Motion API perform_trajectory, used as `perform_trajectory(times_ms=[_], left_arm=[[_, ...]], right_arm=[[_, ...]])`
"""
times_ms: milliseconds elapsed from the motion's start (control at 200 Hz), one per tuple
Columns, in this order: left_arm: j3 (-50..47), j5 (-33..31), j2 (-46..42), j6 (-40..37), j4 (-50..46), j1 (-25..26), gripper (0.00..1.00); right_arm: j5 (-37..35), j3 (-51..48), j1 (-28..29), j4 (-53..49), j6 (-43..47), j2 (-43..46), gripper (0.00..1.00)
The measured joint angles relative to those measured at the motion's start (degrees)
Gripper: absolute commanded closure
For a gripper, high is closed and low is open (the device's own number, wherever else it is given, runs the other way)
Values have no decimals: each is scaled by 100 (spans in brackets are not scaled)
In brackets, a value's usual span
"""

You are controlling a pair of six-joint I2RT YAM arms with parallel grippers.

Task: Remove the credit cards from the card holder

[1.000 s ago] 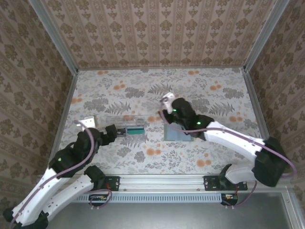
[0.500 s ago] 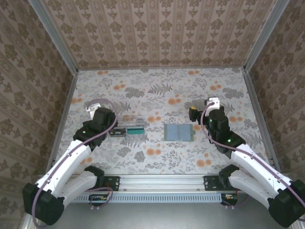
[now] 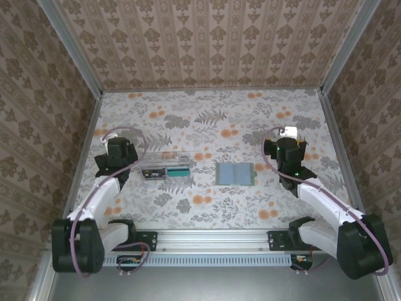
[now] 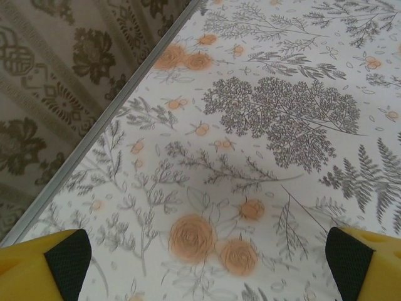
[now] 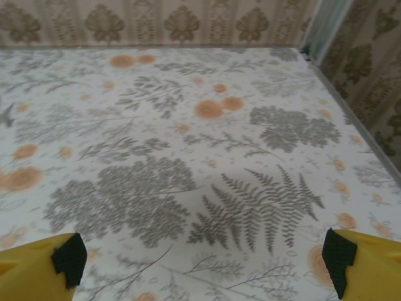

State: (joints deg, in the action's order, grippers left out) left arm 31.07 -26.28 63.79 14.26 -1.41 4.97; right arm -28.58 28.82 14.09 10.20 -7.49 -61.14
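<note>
Card holder [image 3: 235,174] lies unfolded overhead; wrist views show left gripper [image 4: 207,260], right gripper [image 5: 203,260] released

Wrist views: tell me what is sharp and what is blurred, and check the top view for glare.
Left wrist: table print crisp, left hand fingertips soft at the bottom corners. Right wrist: print slightly soft throughout, right hand fingertips blurred. Top external: even light, no glare, walls splay outward.

I look down on a table [image 3: 207,113] papered in a pale floral print of grey ferns and orange blossoms, enclosed on three sides by beige damask-striped walls [image 3: 207,37], with silver metal posts [image 3: 69,50] running up the corners.
</note>
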Motion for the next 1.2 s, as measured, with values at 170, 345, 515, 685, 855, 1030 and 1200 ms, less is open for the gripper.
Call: perform_trajectory(times_ms=[170,345,515,685,855,1030,1200], left_arm=[[-247,46,1005,-374,1464,-22,0],[-522,363,1646,-929,2892,-24,0],[-798,750,2000,-1220,4070,-101,0],[-938,1185,2358,-1333,4854,-229,0],[-994,1528,2398,-1370,5115,-319,0],[-994,1502,2398,-1399,5160,-278,0],[-994,1453,2398,-1414,5158,-236,0]], right_arm=[[28,-33,-535,623,-20,-240,0],[269,-214,-946,1449,-13,-981,0],[581,-227,-964,2144,160,-1735,0],[966,-376,-999,2892,326,-2356,0],[1497,-560,-1167,3491,413,-2599,0],[1696,-584,-1176,3735,435,-2603,0],[1738,-584,-1176,3768,435,-2603,0]])
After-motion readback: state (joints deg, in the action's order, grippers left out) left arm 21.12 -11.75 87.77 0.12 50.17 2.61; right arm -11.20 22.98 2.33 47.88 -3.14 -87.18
